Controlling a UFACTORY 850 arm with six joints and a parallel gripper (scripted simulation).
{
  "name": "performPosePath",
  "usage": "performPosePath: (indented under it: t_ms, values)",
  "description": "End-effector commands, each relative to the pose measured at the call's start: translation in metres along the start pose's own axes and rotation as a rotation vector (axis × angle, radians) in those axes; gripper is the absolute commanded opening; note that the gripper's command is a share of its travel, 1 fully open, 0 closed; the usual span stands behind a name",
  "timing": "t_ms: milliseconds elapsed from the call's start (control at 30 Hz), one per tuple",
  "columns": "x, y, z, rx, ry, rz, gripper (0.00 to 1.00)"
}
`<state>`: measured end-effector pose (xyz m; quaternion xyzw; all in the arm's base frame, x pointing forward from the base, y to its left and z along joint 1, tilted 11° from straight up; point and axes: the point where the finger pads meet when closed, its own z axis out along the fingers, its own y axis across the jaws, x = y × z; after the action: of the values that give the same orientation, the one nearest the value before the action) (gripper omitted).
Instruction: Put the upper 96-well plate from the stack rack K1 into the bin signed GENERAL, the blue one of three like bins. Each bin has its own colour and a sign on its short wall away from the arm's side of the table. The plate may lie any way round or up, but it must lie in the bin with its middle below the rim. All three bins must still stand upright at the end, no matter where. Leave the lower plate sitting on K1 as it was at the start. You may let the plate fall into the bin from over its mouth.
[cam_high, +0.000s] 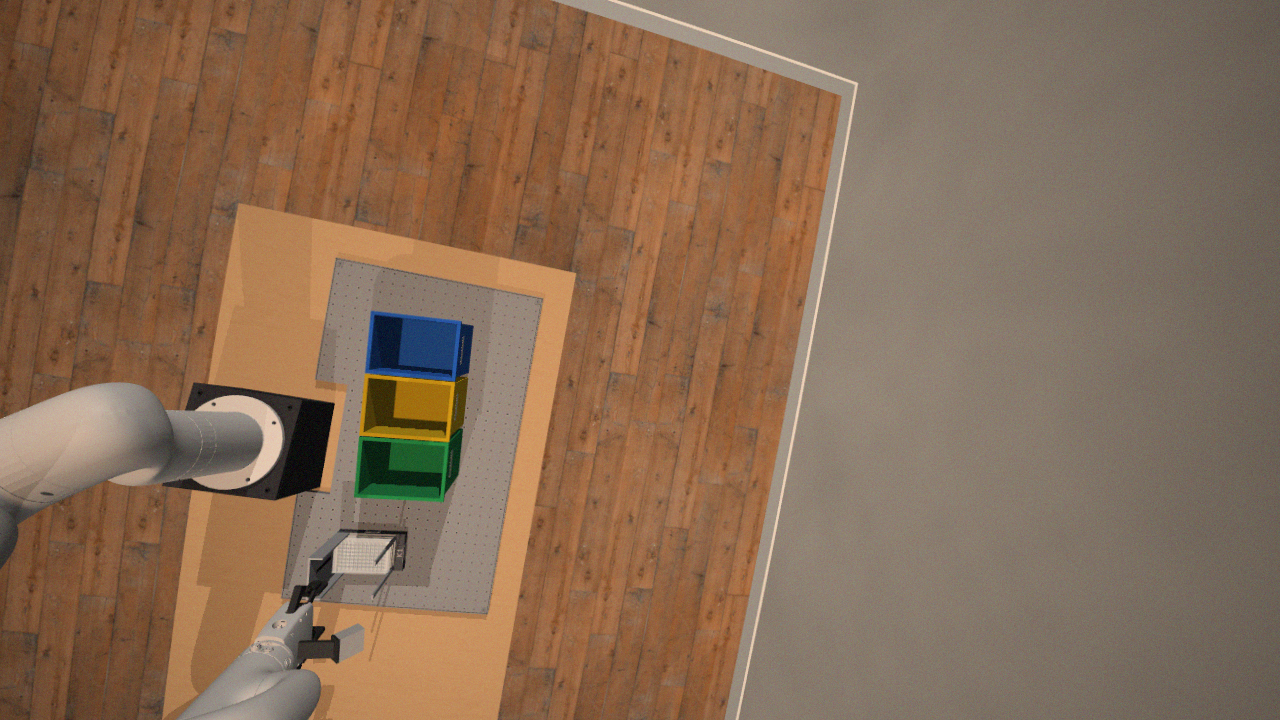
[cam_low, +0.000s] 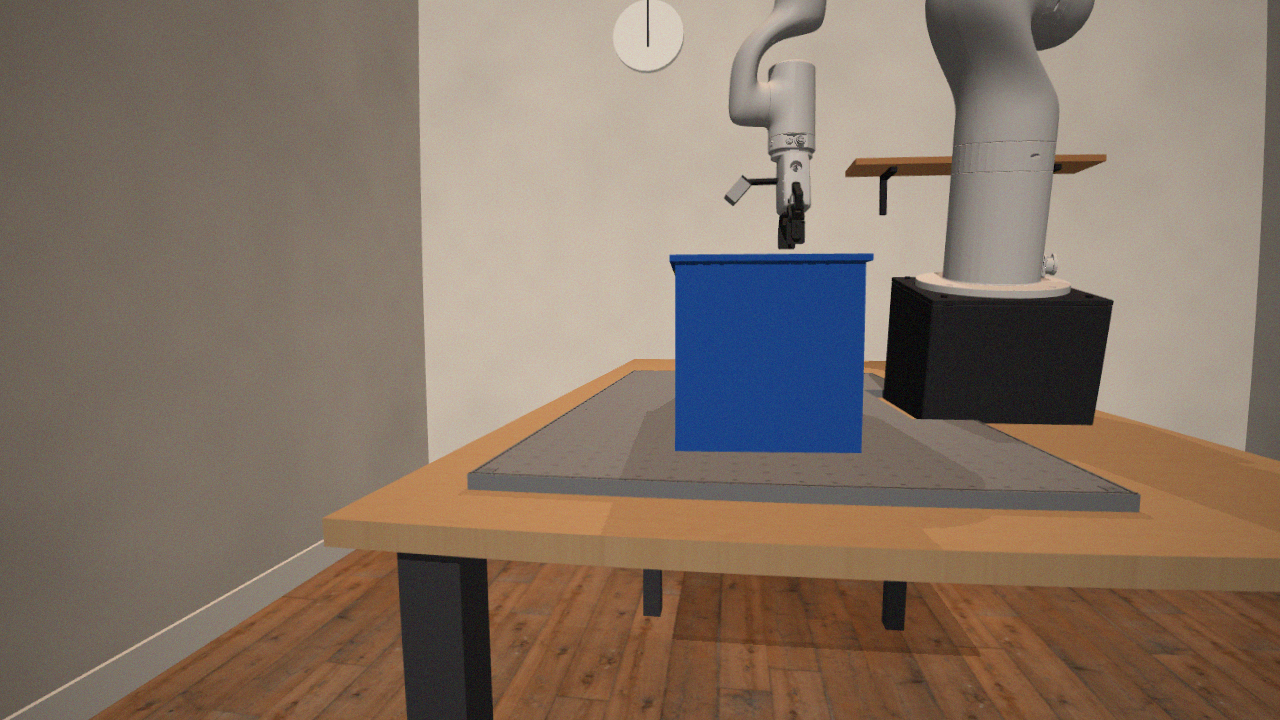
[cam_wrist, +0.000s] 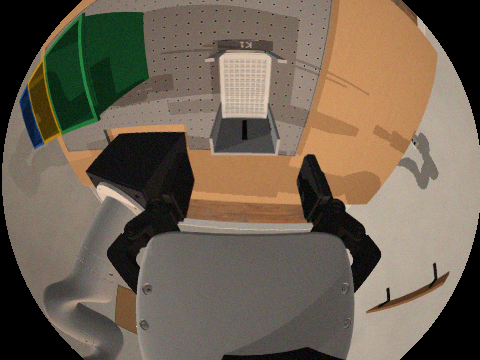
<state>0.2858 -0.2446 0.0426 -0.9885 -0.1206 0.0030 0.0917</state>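
The stack rack K1 (cam_high: 366, 555) stands on the grey mat's near end, with the upper white 96-well plate (cam_high: 362, 553) on top; the lower plate is hidden under it. In the wrist view the plate (cam_wrist: 246, 84) lies straight ahead on the rack (cam_wrist: 244, 134). My gripper (cam_high: 302, 591) is open and empty, just off the rack's end on the arm's side, apart from the plate. In the wrist view the gripper (cam_wrist: 246, 187) has its fingers spread wide. The blue bin (cam_high: 417, 345) stands farthest from the rack; it blocks the rack in the exterior view (cam_low: 769, 353).
A yellow bin (cam_high: 411, 408) and a green bin (cam_high: 407, 467) stand in a row between the blue bin and the rack. The arm's black base (cam_high: 259, 440) sits beside the bins. A wall shelf (cam_low: 975, 164) hangs behind.
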Motion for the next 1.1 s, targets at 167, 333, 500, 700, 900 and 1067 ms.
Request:
performPosePath:
  t_ms: [167,333,500,700,900,1067]
  values:
    - [0.000,0.001,0.013,-0.001,0.001,0.000,1.00]
    - [0.000,0.001,0.018,-0.001,0.001,0.000,1.00]
    - [0.000,0.001,0.027,-0.001,0.001,0.000,1.00]
    - [0.000,0.001,0.037,-0.001,0.001,0.000,1.00]
    - [0.000,0.001,0.043,-0.001,0.001,0.000,1.00]
    - [0.000,0.001,0.052,-0.001,0.001,0.000,1.00]
